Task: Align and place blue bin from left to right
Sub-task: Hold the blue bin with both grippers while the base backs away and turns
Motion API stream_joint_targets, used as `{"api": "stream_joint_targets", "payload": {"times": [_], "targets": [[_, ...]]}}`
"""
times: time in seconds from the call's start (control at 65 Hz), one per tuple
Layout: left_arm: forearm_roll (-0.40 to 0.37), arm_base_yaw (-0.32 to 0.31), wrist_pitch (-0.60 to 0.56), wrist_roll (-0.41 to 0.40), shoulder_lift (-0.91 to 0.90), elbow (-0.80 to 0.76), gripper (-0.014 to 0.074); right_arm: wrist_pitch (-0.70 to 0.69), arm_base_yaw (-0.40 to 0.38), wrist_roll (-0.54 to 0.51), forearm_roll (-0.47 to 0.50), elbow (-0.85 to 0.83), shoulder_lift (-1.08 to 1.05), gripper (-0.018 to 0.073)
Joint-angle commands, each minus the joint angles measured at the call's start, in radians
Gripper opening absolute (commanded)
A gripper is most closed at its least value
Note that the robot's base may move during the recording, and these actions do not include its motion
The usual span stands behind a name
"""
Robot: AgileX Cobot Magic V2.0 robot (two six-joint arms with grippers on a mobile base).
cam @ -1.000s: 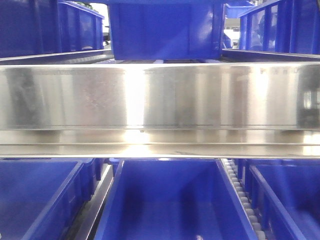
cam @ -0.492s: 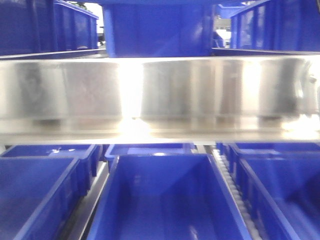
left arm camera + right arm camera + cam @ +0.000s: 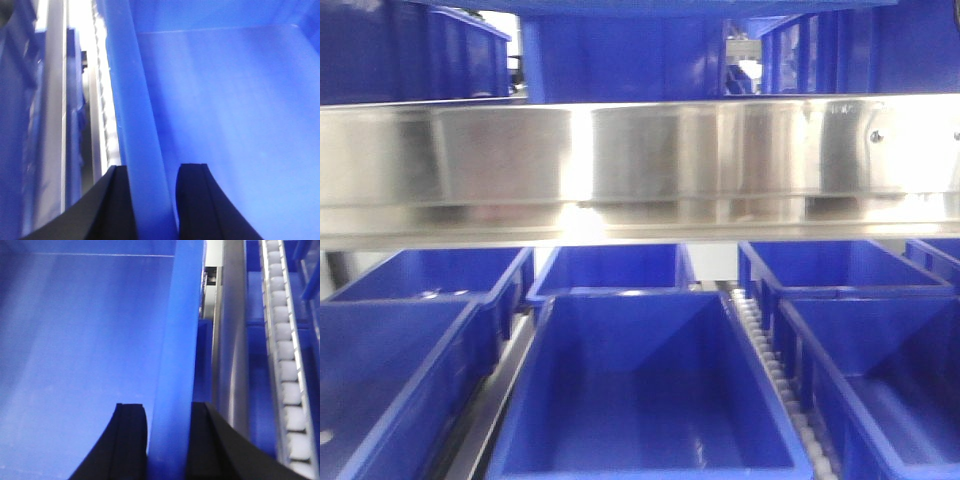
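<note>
The blue bin [image 3: 640, 400] sits open and empty in the middle lane of the lower shelf in the front view. Neither gripper shows in that view. In the left wrist view my left gripper [image 3: 152, 170] is shut on the bin's left wall [image 3: 135, 100], one black finger [image 3: 117, 200] outside and the other [image 3: 195, 200] inside. In the right wrist view my right gripper [image 3: 167, 407] is shut on the bin's right wall [image 3: 180, 315], with the bin's pale blue floor [image 3: 75, 340] to its left.
A wide steel shelf beam [image 3: 640, 165] crosses above, with more blue bins [image 3: 620, 60] on the upper level. Neighbour bins stand left [image 3: 390, 380], right [image 3: 880, 370] and behind [image 3: 610, 268]. Roller tracks [image 3: 770, 370] [image 3: 287, 365] and a steel rail [image 3: 232, 340] flank the lane.
The steel beam has shifted upward in the front view, and the lower row of bins, including a back row, has come further into sight. The middle bin looks farther off.
</note>
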Motion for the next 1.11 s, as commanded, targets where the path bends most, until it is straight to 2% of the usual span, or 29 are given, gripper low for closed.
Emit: {"api": "stream_joint_targets", "payload": {"times": [0.0,1.092], "targets": [[0.031,0.003,-0.072,0.016,-0.032,-0.016,-0.0018,-0.08,-0.011,-0.027,-0.064,-0.02,-0.017,-0.0075],[0.031,0.003,-0.072,0.016,-0.032,-0.016,-0.0018,-0.08,-0.011,-0.027,-0.064,-0.02,-0.017,-0.0075]]}}
